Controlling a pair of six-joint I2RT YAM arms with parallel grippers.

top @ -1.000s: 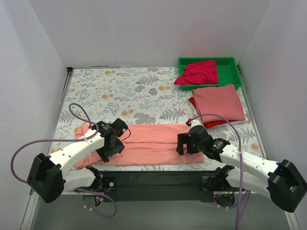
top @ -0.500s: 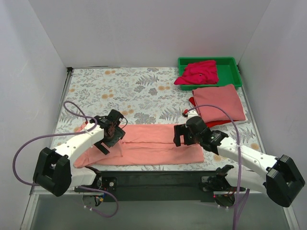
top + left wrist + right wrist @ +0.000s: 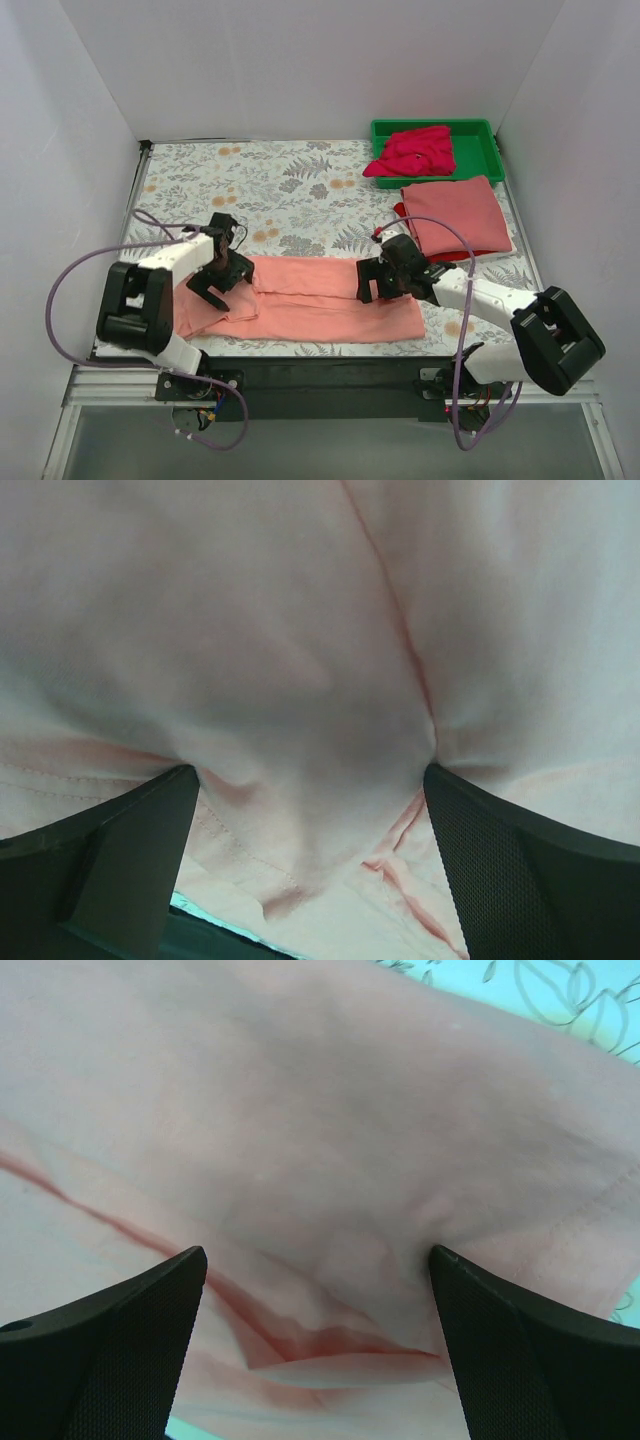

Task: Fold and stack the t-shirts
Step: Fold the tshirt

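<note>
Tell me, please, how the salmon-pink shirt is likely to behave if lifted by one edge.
The shirt would probably be floppy: it lies flat with soft folds and puckers in the wrist views. Being long, it likely sags between two grasp points. It looks thin, so a push would probably bunch it rather than slide it.

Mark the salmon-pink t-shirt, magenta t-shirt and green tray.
salmon-pink t-shirt (image 3: 320,300): top external view, middle of the spread cloth.
magenta t-shirt (image 3: 415,152): top external view, centre of the crumpled heap.
green tray (image 3: 476,152): top external view, bare floor right of the shirt.
</note>
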